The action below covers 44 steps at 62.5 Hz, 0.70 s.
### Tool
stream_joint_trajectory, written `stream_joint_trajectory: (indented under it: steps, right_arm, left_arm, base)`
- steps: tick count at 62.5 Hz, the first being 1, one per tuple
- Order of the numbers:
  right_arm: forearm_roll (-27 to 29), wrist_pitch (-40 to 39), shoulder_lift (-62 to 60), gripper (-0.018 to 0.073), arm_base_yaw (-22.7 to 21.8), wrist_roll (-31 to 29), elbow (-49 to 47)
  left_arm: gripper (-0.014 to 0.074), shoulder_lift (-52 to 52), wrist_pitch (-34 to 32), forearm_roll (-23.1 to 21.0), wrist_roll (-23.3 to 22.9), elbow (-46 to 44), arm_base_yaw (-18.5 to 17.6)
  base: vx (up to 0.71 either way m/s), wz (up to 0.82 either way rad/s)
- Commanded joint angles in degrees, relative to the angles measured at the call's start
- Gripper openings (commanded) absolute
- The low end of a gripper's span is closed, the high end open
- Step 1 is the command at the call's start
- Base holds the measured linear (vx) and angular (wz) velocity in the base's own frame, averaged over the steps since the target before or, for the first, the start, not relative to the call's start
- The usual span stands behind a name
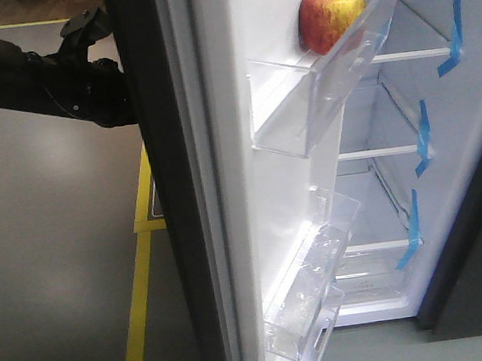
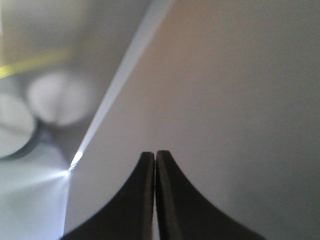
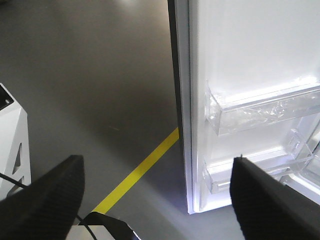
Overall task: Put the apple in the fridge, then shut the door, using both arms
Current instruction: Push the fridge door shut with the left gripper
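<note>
Left fingers [image 2: 142, 200] pressed together | right fingers [image 3: 45, 200] apart | grey floor [image 3: 100, 65], yellow line [image 3: 140, 170]

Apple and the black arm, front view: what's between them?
The door. Front view shows the apple in a clear bin on its white side, the arm behind its dark outer face.

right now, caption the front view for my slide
apple in the upper bin of the open fridge door, left arm behind it
</note>
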Motion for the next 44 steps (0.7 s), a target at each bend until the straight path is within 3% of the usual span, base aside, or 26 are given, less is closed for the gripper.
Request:
stream_joint_trajectory:
  steps: [1,44]
  right_arm:
    - [1.6,-3.0,0.9,0.0568,0.0,-0.2,-1.4]
    - [1.6,-3.0,0.9,0.0568,0.0,-0.2,-1.4]
  left_arm:
    - [-0.0006,-4.1,-1.6,-3.1,0.7,-1.5,-1.9]
    - [-0.0006,-4.7,-9.6,-3.2,1.4,-1.5,-20.6]
  base:
    - [0.00,0.00]
    - [0.00,0.00]
